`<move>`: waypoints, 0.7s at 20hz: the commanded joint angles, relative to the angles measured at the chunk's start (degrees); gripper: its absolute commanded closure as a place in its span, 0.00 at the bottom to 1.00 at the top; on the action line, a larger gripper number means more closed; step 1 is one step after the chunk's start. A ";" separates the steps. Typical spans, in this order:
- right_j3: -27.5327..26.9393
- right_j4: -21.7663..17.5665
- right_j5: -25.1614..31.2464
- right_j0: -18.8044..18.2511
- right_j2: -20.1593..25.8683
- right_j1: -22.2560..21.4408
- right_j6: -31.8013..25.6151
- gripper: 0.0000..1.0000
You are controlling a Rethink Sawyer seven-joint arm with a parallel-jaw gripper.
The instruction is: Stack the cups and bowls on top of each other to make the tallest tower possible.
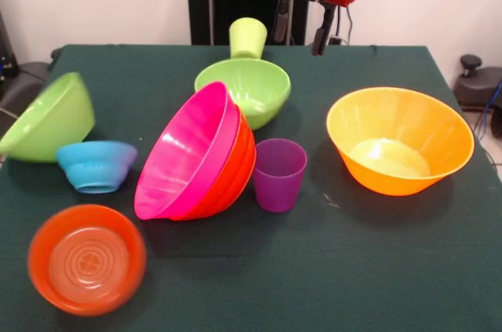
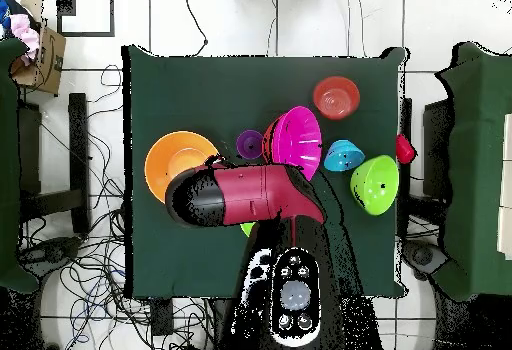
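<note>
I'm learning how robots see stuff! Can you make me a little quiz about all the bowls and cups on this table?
1. True or false: the purple cup stands upright with its opening facing up.
2. Which bowl is tipped on its side with a red-orange bowl nested behind it? A) pink bowl B) large orange bowl C) small blue bowl
3. Fill in: the lime green cup stands upright behind a lime green ____.

Key
1. True.
2. A. The large orange bowl sits upright and alone; the small blue bowl sits apart on the green table.
3. Bowl. The gripper hangs above the table's far side.
</note>
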 commanded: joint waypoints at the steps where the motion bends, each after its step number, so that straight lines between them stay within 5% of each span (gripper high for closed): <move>1: 2.56 -0.11 5.40 0.89 4.36 1.85 -2.21 0.00; 14: -2.10 -1.65 0.68 1.12 5.01 8.74 -1.17 0.00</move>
